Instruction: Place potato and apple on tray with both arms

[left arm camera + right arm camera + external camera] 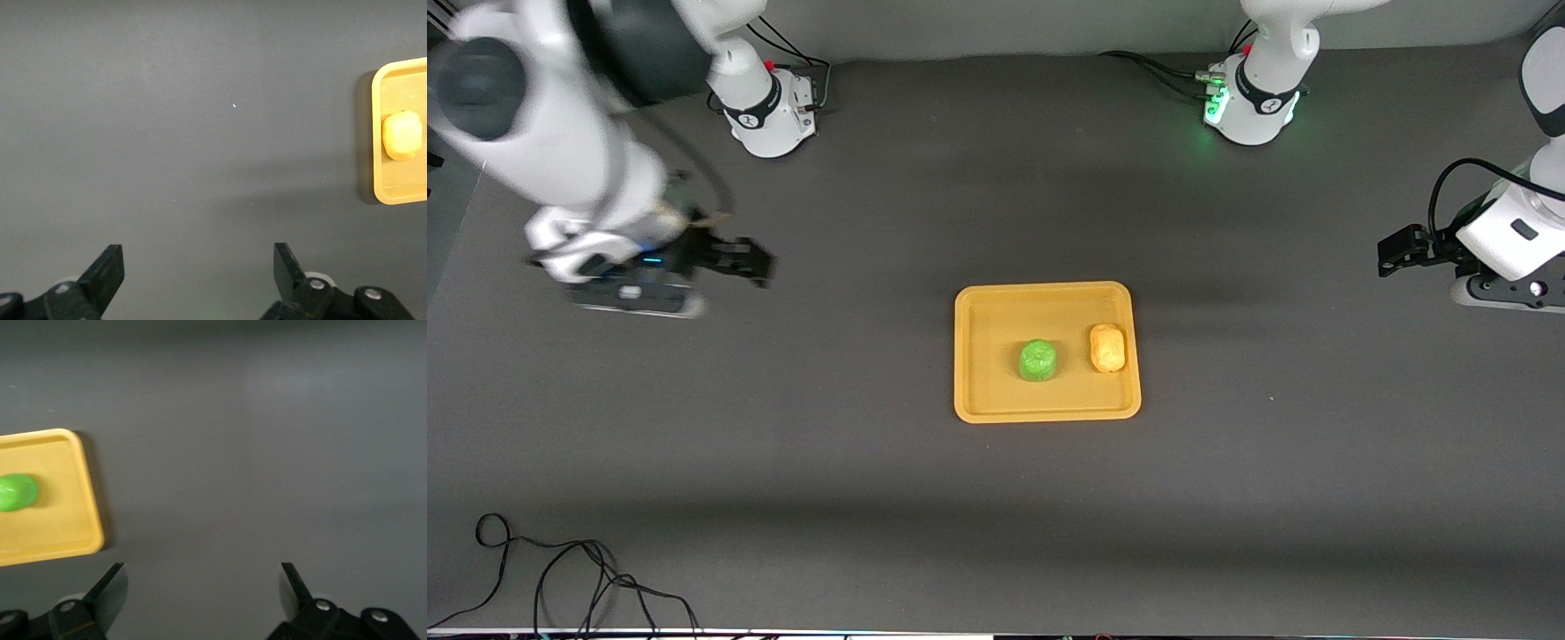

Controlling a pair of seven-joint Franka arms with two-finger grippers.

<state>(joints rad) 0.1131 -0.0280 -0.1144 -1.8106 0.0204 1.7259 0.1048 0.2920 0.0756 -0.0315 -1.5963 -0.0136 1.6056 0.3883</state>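
Both black two-finger hands are spread wide and hold nothing. The left hand (1392,252) hangs over the dark grey counter (871,462) at the left arm's end, the right hand (756,264) over the right arm's end. The flat orange-yellow plastic tray (983,404) carries the bright green roundish apple (1038,360) with the yellow-tan oval potato (1107,348) just beside it.

A dark grey tabletop (871,498) carries a loose black cable (560,578) coiled at its nearest edge.
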